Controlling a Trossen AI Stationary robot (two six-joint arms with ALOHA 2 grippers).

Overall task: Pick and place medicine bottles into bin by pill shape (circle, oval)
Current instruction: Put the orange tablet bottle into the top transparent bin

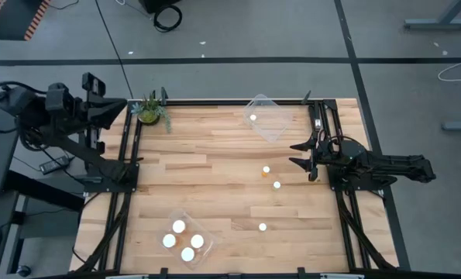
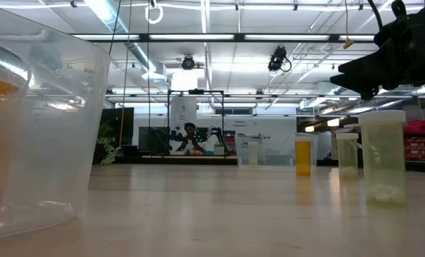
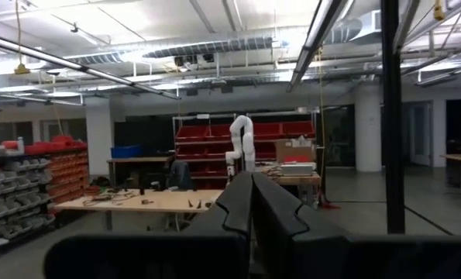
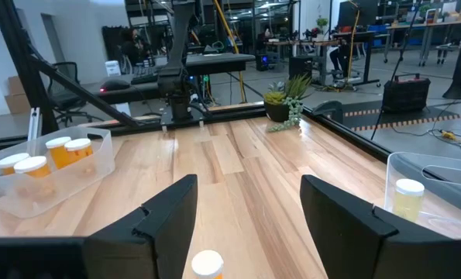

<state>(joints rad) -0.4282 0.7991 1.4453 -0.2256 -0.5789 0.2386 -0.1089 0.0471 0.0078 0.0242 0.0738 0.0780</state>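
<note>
The right gripper [image 1: 300, 155] stands over the table's right side with fingers spread wide and empty, one medicine bottle [image 4: 207, 264] just before it, half cut off. The left gripper [image 1: 122, 109], clenched on nothing, moves off the far left corner. Four bottles sit in the near bin [image 1: 208, 246], one in the far bin [image 1: 276, 130], three loose between.

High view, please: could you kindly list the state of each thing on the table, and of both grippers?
Left gripper: shut, empty, off the table's left edge.
Right gripper: open, empty, at the table's right edge.
Clear plastic near bin: holds four white-capped amber bottles, upright.
Clear plastic far bin: holds one bottle.
Three loose bottles: upright on the wood, apart.
Small green potted plant: upright, at a corner.
</note>
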